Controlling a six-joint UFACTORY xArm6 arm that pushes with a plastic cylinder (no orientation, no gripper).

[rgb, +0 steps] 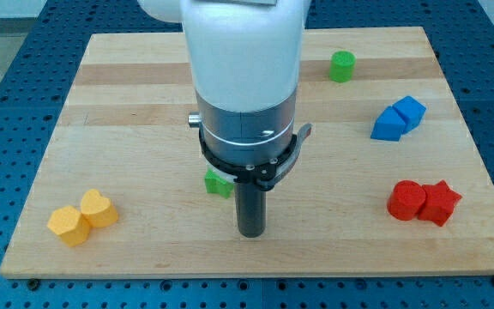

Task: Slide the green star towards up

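Note:
The green star (217, 183) lies on the wooden board (127, 112) just left of centre, partly hidden behind the arm's body, so only its left part shows. My rod comes down beside it and my tip (251, 233) rests on the board just to the star's lower right, close to it. I cannot tell whether the rod touches the star.
A green cylinder (342, 66) stands at the top right. Two blue blocks (398, 118) sit together at the right. A red cylinder (406, 200) and a red star (440, 202) touch at the lower right. An orange block (67, 225) and a yellow heart (99, 209) touch at the lower left.

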